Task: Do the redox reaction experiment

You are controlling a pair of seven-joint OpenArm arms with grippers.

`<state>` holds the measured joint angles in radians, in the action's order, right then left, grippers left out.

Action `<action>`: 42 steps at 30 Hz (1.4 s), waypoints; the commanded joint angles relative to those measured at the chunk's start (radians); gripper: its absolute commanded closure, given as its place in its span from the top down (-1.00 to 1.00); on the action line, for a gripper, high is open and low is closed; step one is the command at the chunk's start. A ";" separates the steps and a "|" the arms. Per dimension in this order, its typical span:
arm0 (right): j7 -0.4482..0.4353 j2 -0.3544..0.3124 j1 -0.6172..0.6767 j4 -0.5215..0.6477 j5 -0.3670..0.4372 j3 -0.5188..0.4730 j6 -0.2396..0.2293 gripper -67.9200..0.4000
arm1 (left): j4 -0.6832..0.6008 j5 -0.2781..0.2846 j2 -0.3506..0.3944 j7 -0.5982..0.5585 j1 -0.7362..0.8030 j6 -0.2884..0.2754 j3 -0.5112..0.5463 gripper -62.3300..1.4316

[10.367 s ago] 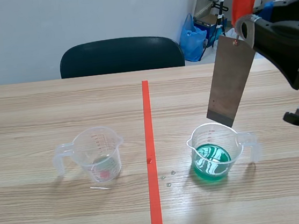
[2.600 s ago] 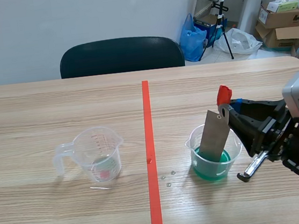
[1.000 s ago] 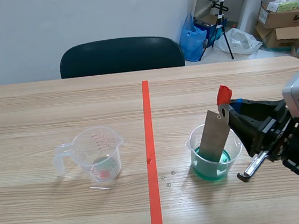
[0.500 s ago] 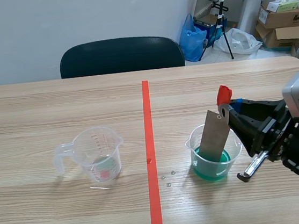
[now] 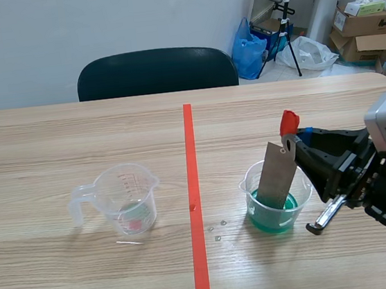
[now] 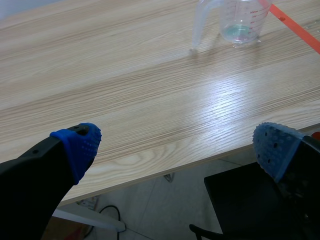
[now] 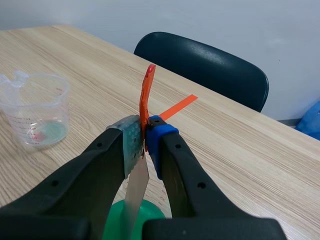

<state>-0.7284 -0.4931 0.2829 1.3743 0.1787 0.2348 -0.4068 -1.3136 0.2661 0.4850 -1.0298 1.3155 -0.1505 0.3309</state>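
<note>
You have a pale wall (image 5: 62, 34), dark chair (image 5: 157, 72) behind the wooden table (image 5: 53, 139), cardboard boxes (image 5: 367, 23) far right.

We note the right gripper (image 7: 144, 142) clamped on the top of a metal plate (image 7: 136, 192), its grey-green pad (image 7: 131, 143) on one face and its blue pad (image 7: 157, 136) on the other. An orange-red handle (image 7: 146, 97) stands up from between the pads. The plate hangs down under the gripper into green liquid (image 7: 150, 214). Well ahead and to one side, a clear measuring cup (image 7: 35, 115) stands upright on the wooden table (image 7: 250, 150), with a little pale liquid at its bottom. An orange tape line (image 7: 179, 106) runs toward a dark chair (image 7: 205, 65) at the far edge.
</note>
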 commanded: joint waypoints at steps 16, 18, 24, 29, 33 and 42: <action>0.015 -0.008 -0.003 0.005 -0.004 -0.009 -0.004 -0.95 | -0.008 0.007 -0.002 -0.021 0.001 -0.001 0.008 1.00; 0.014 -0.009 -0.002 0.005 -0.004 -0.009 -0.004 -0.95 | -0.008 0.007 -0.002 -0.021 0.001 -0.001 0.008 1.00; -0.004 -0.018 0.005 0.007 -0.009 -0.012 -0.002 -0.95 | -0.008 0.007 -0.002 -0.021 0.001 -0.001 0.008 1.00; -0.005 -0.037 0.005 0.015 -0.009 -0.014 0.004 -0.95 | -0.008 0.007 -0.002 -0.021 0.001 -0.001 0.008 1.00; -0.004 -0.039 0.006 0.025 -0.010 -0.032 0.003 -0.95 | -0.008 0.007 -0.002 -0.021 0.001 -0.001 0.008 1.00; 0.000 -0.053 0.072 0.142 -0.011 -0.086 0.003 -0.95 | -0.008 0.007 -0.002 -0.021 0.001 -0.002 0.008 1.00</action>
<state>-0.7136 -0.5327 0.3599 1.4853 0.1596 0.1646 -0.4049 -1.3136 0.2661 0.4850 -1.0298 1.3155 -0.1505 0.3309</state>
